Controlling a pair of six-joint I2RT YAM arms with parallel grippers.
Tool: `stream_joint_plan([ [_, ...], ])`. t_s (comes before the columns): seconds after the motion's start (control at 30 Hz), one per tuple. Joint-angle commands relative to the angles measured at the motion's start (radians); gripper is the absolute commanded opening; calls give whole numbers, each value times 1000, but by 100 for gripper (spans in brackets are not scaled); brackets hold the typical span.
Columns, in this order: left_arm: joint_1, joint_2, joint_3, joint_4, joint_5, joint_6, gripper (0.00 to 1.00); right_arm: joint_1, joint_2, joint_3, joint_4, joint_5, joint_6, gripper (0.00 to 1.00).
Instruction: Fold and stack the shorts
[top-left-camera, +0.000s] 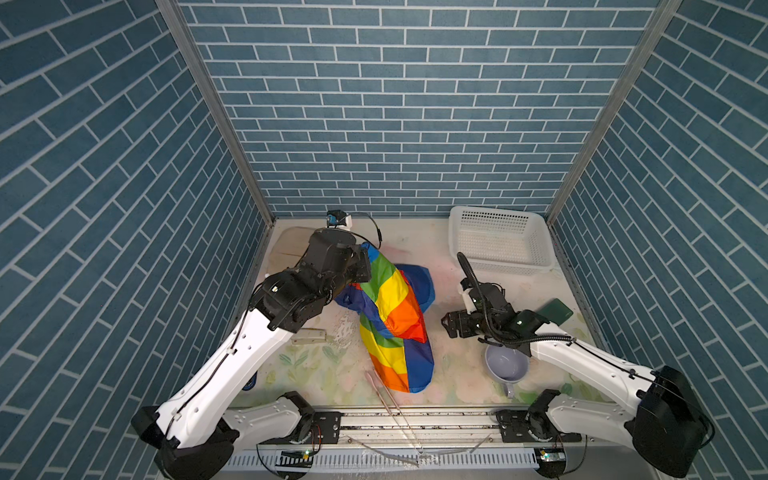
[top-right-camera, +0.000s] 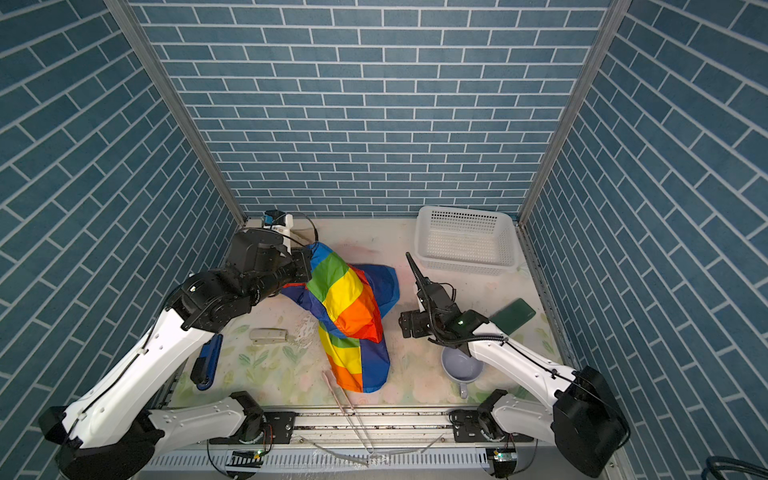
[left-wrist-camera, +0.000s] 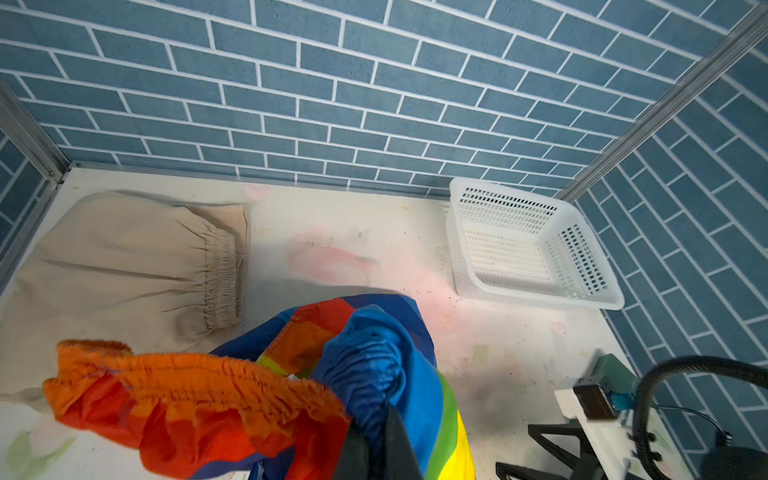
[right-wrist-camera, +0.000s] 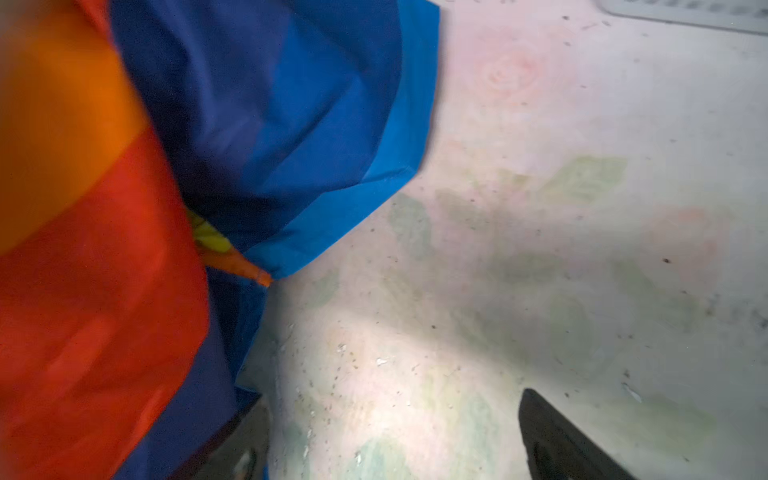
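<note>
The rainbow-striped shorts (top-left-camera: 395, 320) (top-right-camera: 351, 309) hang lifted in the middle of the table, with their lower end resting on the surface. My left gripper (top-left-camera: 362, 259) (top-right-camera: 306, 261) (left-wrist-camera: 380, 436) is shut on the bunched blue waistband at their top. The beige shorts (left-wrist-camera: 124, 266) (top-left-camera: 291, 243) lie flat in the back left corner, partly hidden behind the left arm in a top view. My right gripper (top-left-camera: 446, 326) (top-right-camera: 402, 326) (right-wrist-camera: 390, 449) stands open just right of the rainbow shorts, low over the table. Nothing is between its fingers (right-wrist-camera: 561, 440).
A white perforated basket (top-left-camera: 540, 249) (left-wrist-camera: 598, 291) sits at the back right. A purple mug (top-left-camera: 507, 368), a dark green flat case (top-left-camera: 557, 311), thin tongs (top-left-camera: 386, 399), a small white device (top-left-camera: 309, 336) and a blue tool (top-right-camera: 208, 361) lie around the front.
</note>
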Motion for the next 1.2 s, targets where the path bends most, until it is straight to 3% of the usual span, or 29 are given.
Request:
stream_joint_plan([
  [0.0,-1,31,67,-10,-16,28,0,36,-64,-1,36,-21,-49,91],
  [0.3,0,187,288,-67,-85,78,0,150,-223,-51,-17,-121,-12,85],
  [0.57,25,265,396,-115,-106,83,0,313,-173,-70,-43,-221,66,83],
  [0.7,45,288,426,-129,-100,80,0,333,-148,-172,158,-351,193,90],
  [0.87,48,300,455,-135,-92,78,0,331,-68,-283,412,-341,313,98],
  [1.0,48,302,474,-148,-92,78,0,319,64,-248,545,-351,328,98],
  [1.17,48,299,473,-147,-90,78,0,260,232,-165,665,-474,329,98],
])
